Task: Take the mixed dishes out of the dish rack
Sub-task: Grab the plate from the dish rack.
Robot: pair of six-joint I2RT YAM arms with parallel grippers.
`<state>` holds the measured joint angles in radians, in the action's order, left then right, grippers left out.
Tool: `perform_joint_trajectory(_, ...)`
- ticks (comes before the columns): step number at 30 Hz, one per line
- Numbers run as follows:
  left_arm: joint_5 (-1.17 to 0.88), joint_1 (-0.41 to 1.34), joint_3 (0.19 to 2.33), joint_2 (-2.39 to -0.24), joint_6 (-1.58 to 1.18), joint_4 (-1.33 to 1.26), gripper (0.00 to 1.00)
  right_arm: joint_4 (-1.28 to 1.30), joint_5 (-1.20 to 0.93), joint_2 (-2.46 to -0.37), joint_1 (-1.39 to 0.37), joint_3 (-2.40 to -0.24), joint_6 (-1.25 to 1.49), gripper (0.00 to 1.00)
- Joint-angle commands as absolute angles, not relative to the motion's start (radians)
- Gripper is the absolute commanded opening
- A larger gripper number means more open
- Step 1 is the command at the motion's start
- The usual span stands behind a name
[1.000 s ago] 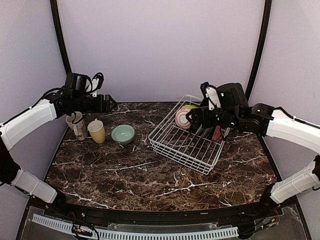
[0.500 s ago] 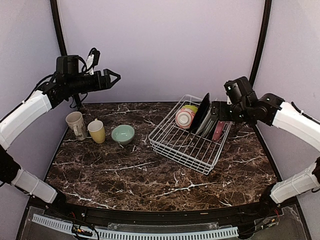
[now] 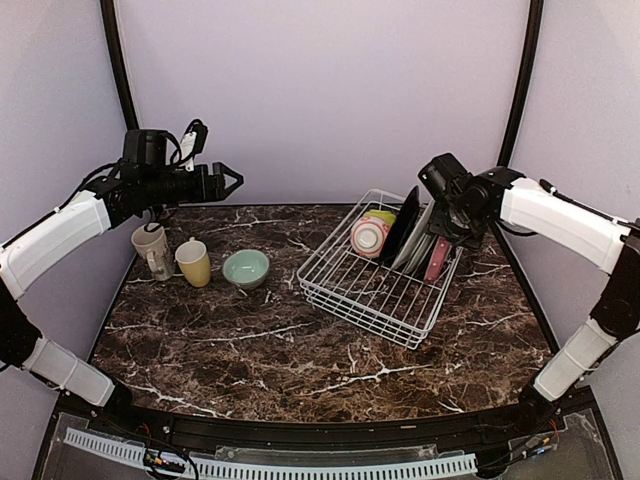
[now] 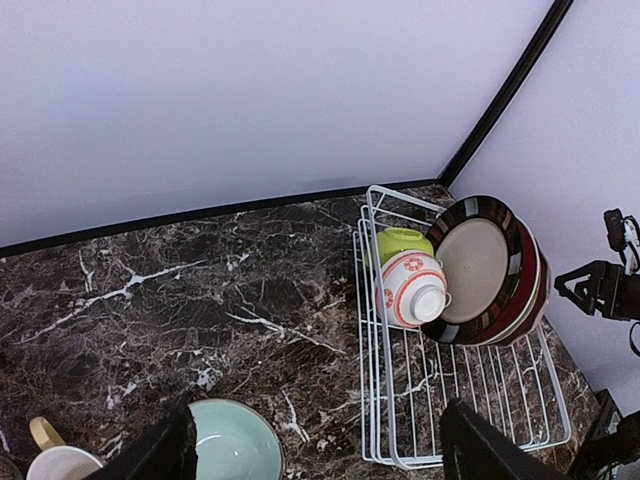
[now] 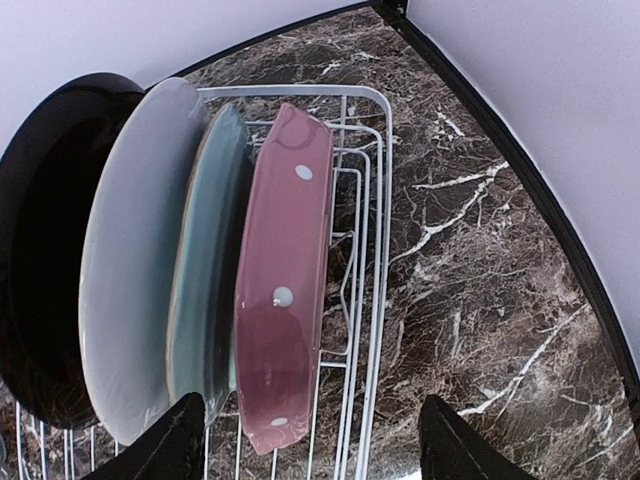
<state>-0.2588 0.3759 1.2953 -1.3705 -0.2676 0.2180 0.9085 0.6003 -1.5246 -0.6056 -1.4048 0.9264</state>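
The white wire dish rack [image 3: 372, 292] stands at the right. In it stand a black plate [image 3: 405, 222] and a pink dotted plate [image 5: 285, 290], with a pale-green plate [image 5: 205, 270] between them. A pink-striped bowl [image 3: 367, 237] and a lime bowl [image 3: 381, 214] lie at its far left end. My right gripper [image 5: 312, 445] is open just above the pink dotted plate, touching nothing. My left gripper [image 3: 232, 182] hangs open and empty in the air at the back left. Below it on the table are a beige mug [image 3: 152, 250], a yellow mug [image 3: 194, 262] and a mint bowl [image 3: 246, 268].
A whitish plate [image 5: 130, 260] leans between the black and pale-green ones. The rack's wire rim [image 5: 375, 250] runs right beside the pink plate. Black frame posts [image 3: 518, 90] and the wall close in behind the rack. Dark marble table [image 3: 300, 350] stretches in front.
My right gripper pulled back from the bowls and now sits over the plates at the rack's right end. My left gripper lifted away from the mugs and hovers higher.
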Motion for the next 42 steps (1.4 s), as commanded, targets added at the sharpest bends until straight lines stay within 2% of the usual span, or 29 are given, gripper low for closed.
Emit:
perform_joint_trajectory(1, -0.276, 0.380, 1.289, -1.345, -0.256, 0.221, 0.83, 1.002, 0.673, -1.582, -0.603, -1.469, 1.038, 0.68)
perform_joint_trajectory(19, -0.306, 0.380, 1.285, -1.357, -0.278, 0.216, 0.83, 0.921, 0.704, -1.688, -0.593, -1.485, 1.054, 0.55)
perform_joint_trajectory(22, -0.306, 0.380, 1.286, -1.360, -0.279, 0.215, 0.83, 0.890, 0.704, -1.695, -0.591, -1.476, 1.042, 0.49)
perform_joint_trajectory(35, -0.312, 0.380, 1.287, -1.386, -0.284, 0.220, 0.83, 0.814, 0.692, -1.711, -0.570, -1.418, 1.035, 0.50)
perform_joint_trajectory(42, -0.313, 0.380, 1.289, -1.397, -0.286, 0.223, 0.83, 0.787, 0.694, -1.709, -0.569, -1.401, 1.034, 0.45)
